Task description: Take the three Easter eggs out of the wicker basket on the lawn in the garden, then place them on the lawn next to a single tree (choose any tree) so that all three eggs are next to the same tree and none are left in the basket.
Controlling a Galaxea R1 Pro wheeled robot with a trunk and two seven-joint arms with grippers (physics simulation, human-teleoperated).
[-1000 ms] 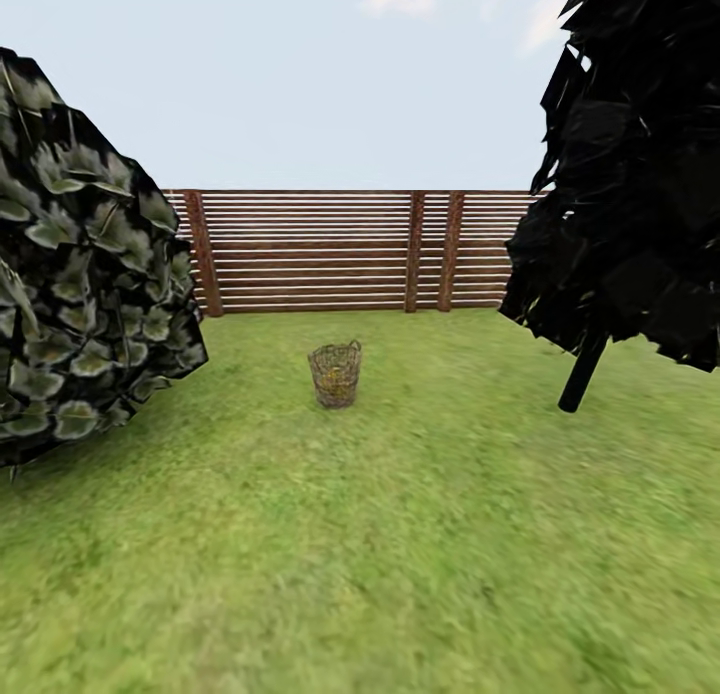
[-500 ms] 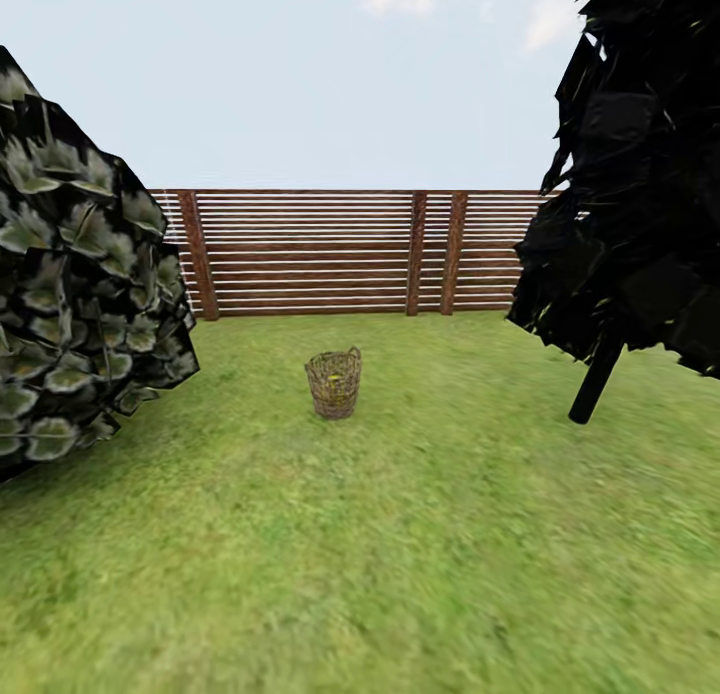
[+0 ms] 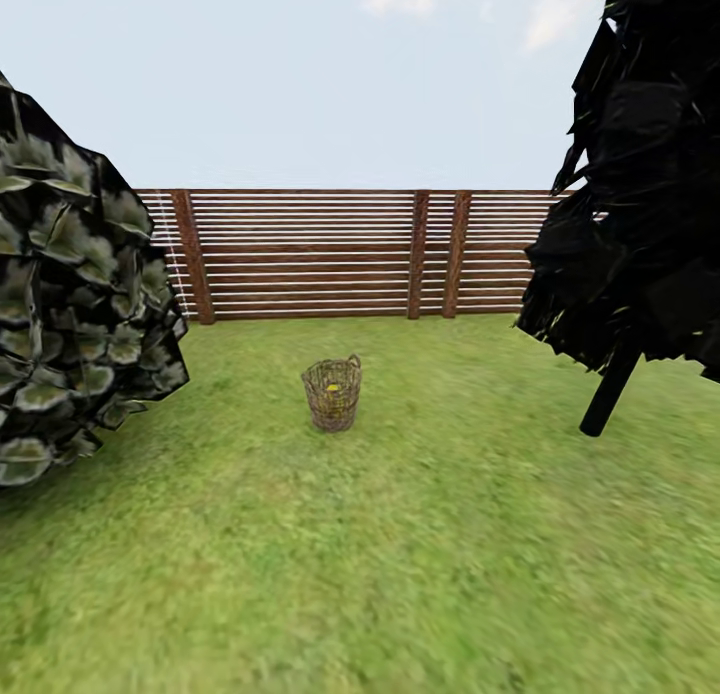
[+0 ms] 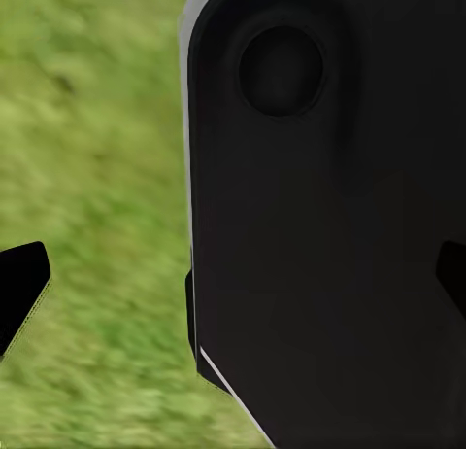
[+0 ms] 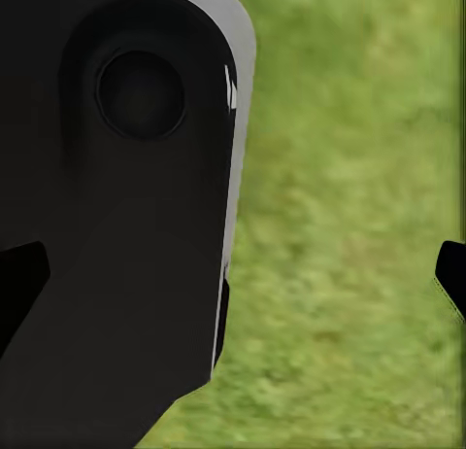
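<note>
The wicker basket [image 3: 332, 394] stands upright on the lawn [image 3: 360, 554] in the middle distance, in front of the fence. A bit of yellow from the Easter eggs [image 3: 333, 386] shows through its weave; how many there are I cannot tell. A tree with a dark leaning trunk [image 3: 610, 392] and a black-looking canopy rises to the basket's right. My left gripper [image 4: 236, 284] and right gripper [image 5: 236, 282] are both open, with fingertips far apart, over grass and beside a black panel of my own body.
A big bush of pale-green leaves [image 3: 70, 314] stands at the left. A brown slatted wooden fence [image 3: 340, 254] closes off the back of the garden. Open grass lies between me and the basket.
The camera has moved forward. The basket now sits lower and slightly larger in the view, the bush has slid left and the tree right.
</note>
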